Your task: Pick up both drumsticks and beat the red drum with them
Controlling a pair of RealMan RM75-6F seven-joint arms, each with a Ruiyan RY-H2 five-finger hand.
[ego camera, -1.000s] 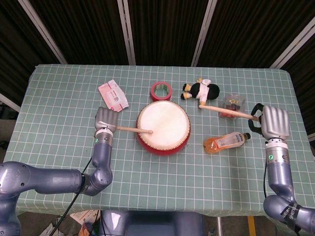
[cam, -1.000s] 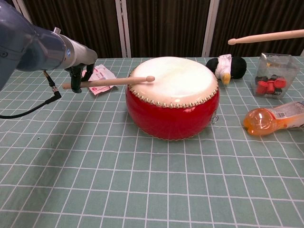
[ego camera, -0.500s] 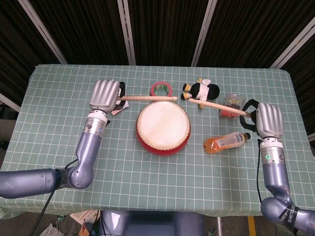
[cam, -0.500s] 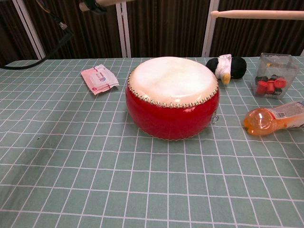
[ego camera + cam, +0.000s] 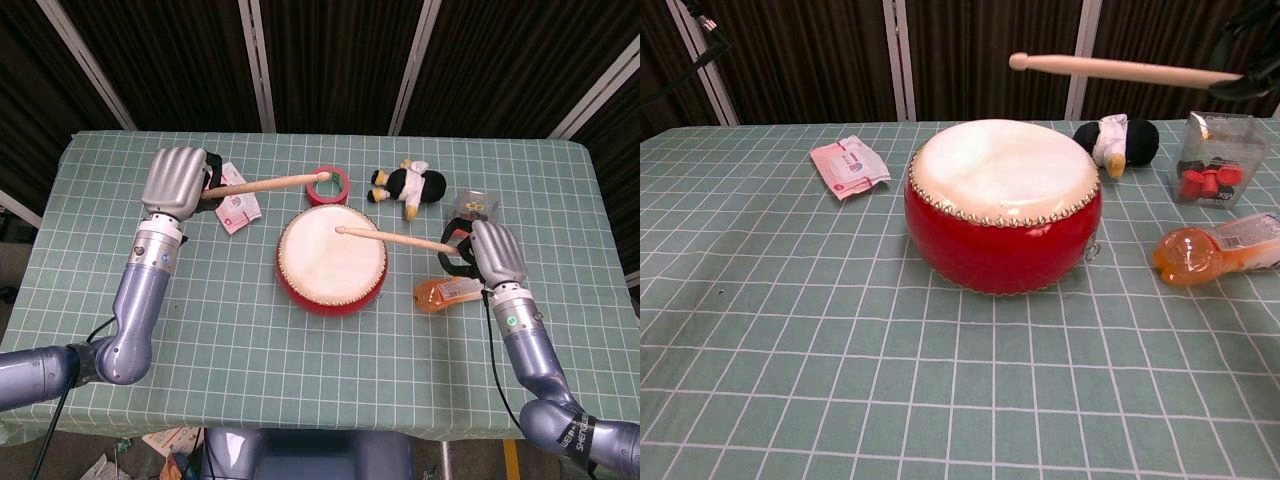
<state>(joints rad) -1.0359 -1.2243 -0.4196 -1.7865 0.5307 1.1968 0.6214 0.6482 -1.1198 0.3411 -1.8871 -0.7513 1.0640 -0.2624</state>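
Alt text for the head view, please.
Seen from above, the right hand holds a drumstick over the red drum on a green checked table, while the left hand holds the other drumstick raised behind it.

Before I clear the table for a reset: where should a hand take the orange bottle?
Grip the orange bottle around its middle, coming from above. It lies on its side with its long axis running left to right, so fingers can close across the rounded body. The right hand is closest.
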